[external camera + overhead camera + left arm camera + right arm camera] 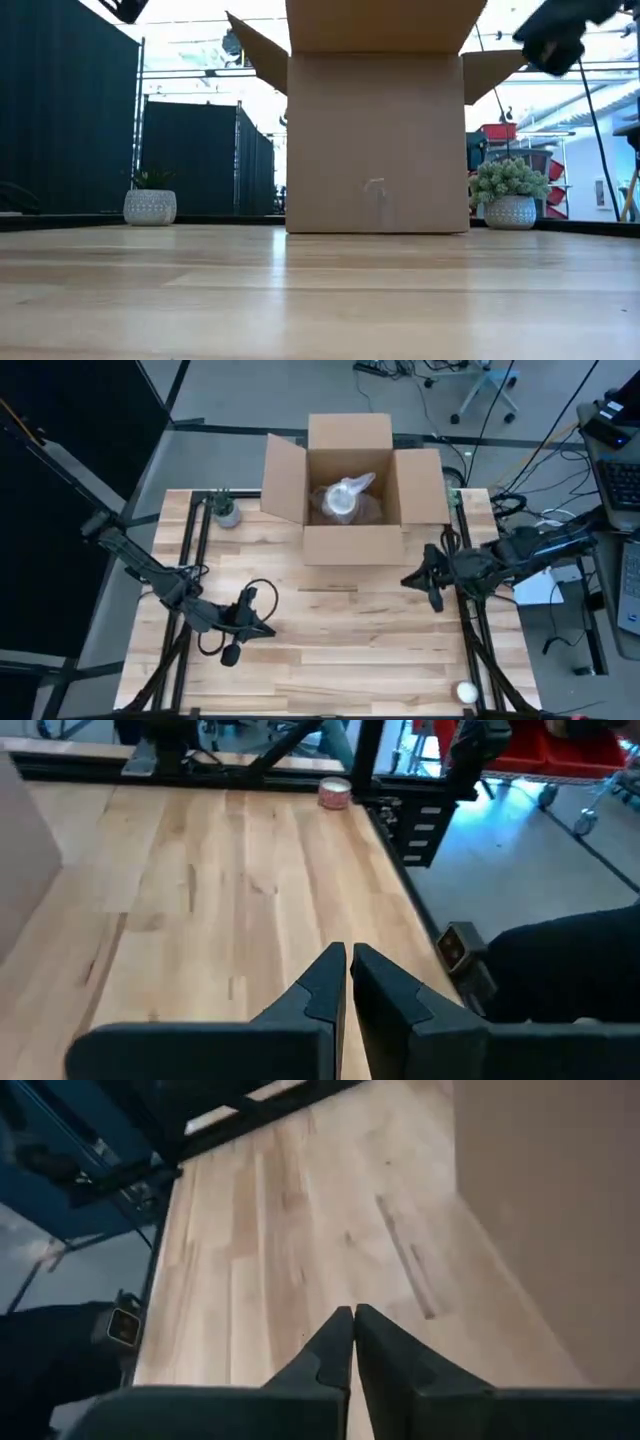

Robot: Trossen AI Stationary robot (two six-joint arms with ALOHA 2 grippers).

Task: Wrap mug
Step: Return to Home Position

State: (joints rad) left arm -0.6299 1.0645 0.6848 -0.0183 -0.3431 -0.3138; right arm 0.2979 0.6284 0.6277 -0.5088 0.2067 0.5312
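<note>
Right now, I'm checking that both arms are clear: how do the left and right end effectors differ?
The left end effector hovers over the near-left part of the table, well away from the cardboard box; the right end effector hangs close to the box's front right corner. The left one points rightward across the table, the right one leftward. Both are shut and hold nothing.

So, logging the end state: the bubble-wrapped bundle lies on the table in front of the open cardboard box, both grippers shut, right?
No: the high view shows the bubble-wrapped bundle inside the open cardboard box, not in front of it. The left gripper and right gripper are shut.
</note>
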